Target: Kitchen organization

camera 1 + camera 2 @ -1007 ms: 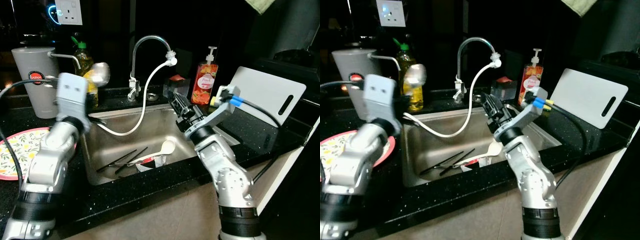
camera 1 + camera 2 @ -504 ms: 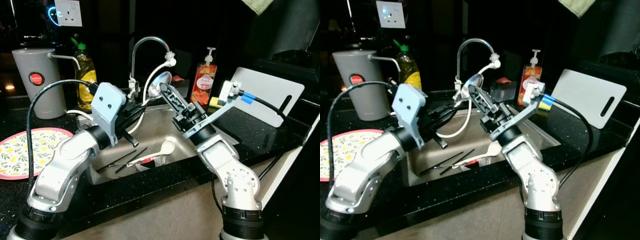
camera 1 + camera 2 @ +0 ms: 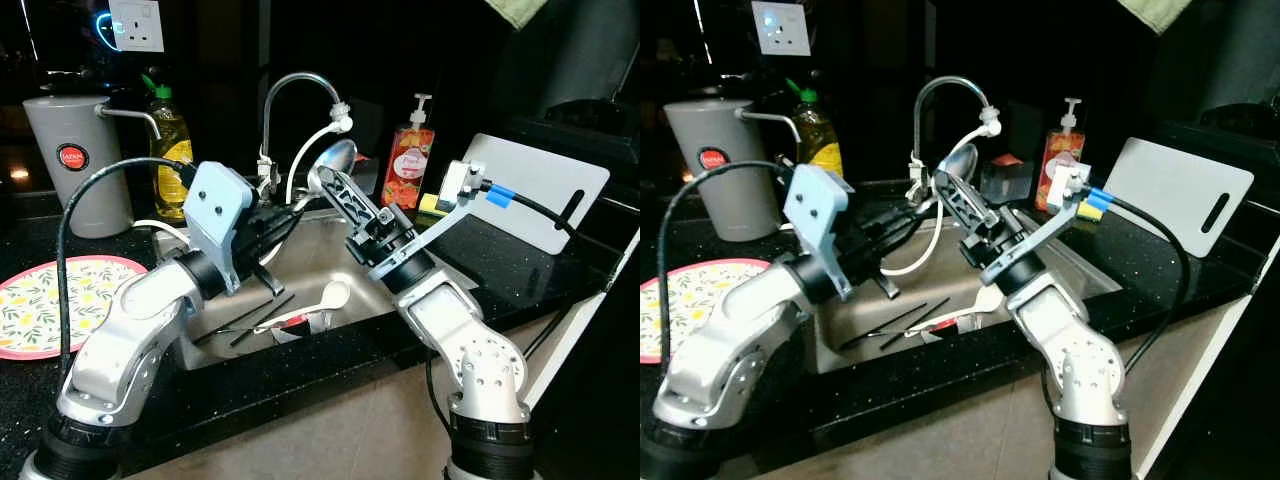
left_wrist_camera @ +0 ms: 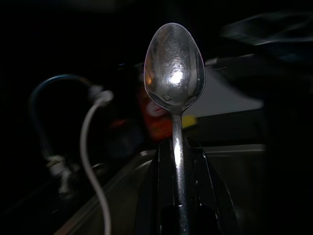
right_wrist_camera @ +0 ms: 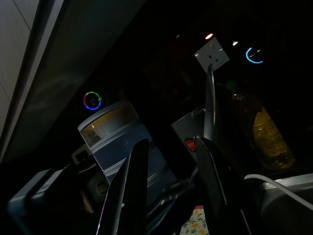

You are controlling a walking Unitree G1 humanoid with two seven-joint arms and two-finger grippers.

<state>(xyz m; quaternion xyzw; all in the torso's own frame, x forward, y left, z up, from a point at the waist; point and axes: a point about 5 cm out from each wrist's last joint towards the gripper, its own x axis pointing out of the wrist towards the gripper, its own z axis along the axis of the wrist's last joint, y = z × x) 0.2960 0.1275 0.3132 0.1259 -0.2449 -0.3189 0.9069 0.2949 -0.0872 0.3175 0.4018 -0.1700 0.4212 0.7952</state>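
Black speckled countertop [image 3: 300, 375] runs across the near edge, with a stainless sink [image 3: 320, 255] sunk into it and a really dark room behind. In the sink basin there's a pair of black chopsticks [image 3: 245, 322] and a white spoon [image 3: 325, 298] lying flat, plus a white hose [image 3: 300, 165] looping down from the curved tap [image 3: 290, 90].

Both arms meet over the sink. The left gripper [image 3: 290, 215] has its fingers clamped tight on the handle of a metal spoon [image 4: 174, 68] — the bowl sticks up and out past the fingertips, shiny side toward the wrist camera. The right gripper [image 3: 335, 190] reaches in from the other side with its fingers parted, the spoon's handle touching neither of them; the spoon bowl [image 3: 335, 160] sits just above its tips, near the hose end.

Off to the robot's left on the counter lies a floral plate [image 3: 45, 300]. Further back — a grey canister [image 3: 75, 160], a yellow dish soap bottle [image 3: 170, 150], a red pump bottle [image 3: 408, 165] and a white cutting board [image 3: 535, 185] leaning on the right.
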